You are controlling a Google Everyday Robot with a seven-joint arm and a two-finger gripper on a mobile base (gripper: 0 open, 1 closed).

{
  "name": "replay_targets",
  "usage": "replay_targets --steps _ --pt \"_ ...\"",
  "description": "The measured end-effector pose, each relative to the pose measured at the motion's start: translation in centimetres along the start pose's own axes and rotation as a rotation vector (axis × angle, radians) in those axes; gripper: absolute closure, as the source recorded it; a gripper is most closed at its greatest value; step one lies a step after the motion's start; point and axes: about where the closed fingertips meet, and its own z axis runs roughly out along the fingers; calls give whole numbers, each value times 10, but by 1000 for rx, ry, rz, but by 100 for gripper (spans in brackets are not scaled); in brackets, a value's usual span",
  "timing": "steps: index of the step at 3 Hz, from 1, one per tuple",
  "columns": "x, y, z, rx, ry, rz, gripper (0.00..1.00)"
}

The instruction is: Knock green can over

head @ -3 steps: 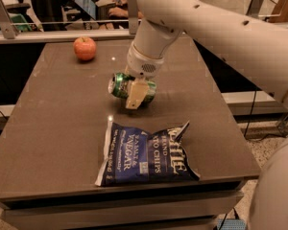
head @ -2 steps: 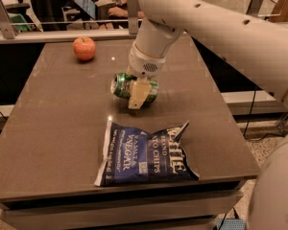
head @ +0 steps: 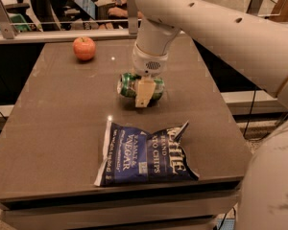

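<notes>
The green can (head: 128, 85) lies on its side near the middle of the brown table (head: 53, 123), its silver top facing left. My gripper (head: 144, 94) hangs from the white arm directly over the can. One cream finger (head: 143, 92) shows in front of the can's middle and touches or nearly touches it. The other finger is hidden behind the can and wrist.
A red-orange apple (head: 84, 48) sits at the table's far left. A blue chip bag (head: 145, 155) lies flat near the front edge. A rail and a seated person are behind the table. My arm's white body fills the right side.
The gripper and can have moved a little to the right. The can lay on its side in the earlier frames too.
</notes>
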Motion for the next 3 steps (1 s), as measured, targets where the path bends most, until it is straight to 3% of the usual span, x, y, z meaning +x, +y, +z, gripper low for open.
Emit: replay_targets --steps 2,3 --pt "4 -3 -10 12 17 -3 12" --pt "2 -1 -12 16 11 -4 0"
